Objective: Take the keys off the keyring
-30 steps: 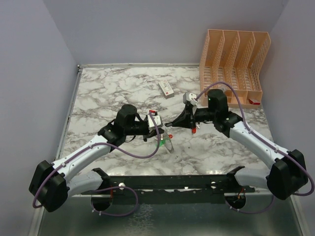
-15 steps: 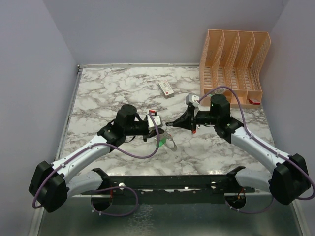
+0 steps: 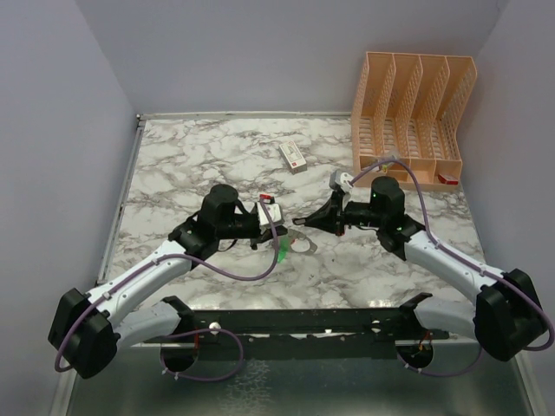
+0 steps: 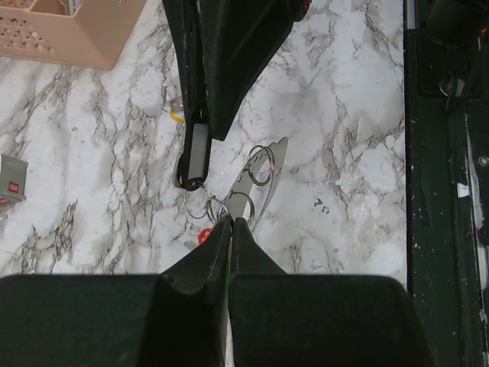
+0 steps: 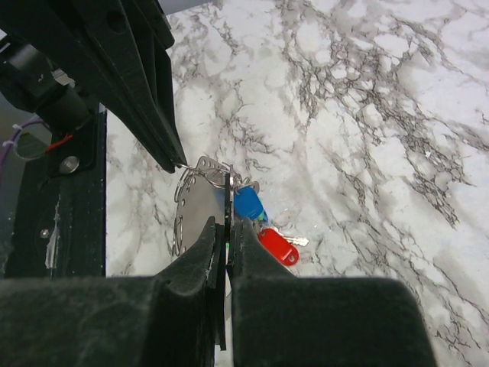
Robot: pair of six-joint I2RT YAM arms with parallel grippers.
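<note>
The keyring is strung between the two claws, well above the tabletop, right at both sets of tips. The right claw is clenched on its thin metal edge. The blue key and red key sit just to the right of those tips, and I can't tell if they touch the marble. The left claw is clenched too. A green sliver between its fingers makes me think it's nipping the green key, but that angle isn't conclusive.

If it were me, I'd use the right claw as a fixed anchor. Then the left one walks its key along the small wire rings toward the split, slowly and in line with the wire. Yanking sideways would probably just bend the band or pop it out of the grip.

Counts:
- one keyring
- three keys I can actually see: one green, one blue, one red (no black one showing)
- at least three small wire rings
- two claws
- farther out past the right claw, one white box and one peach file sorter with four slots
</note>
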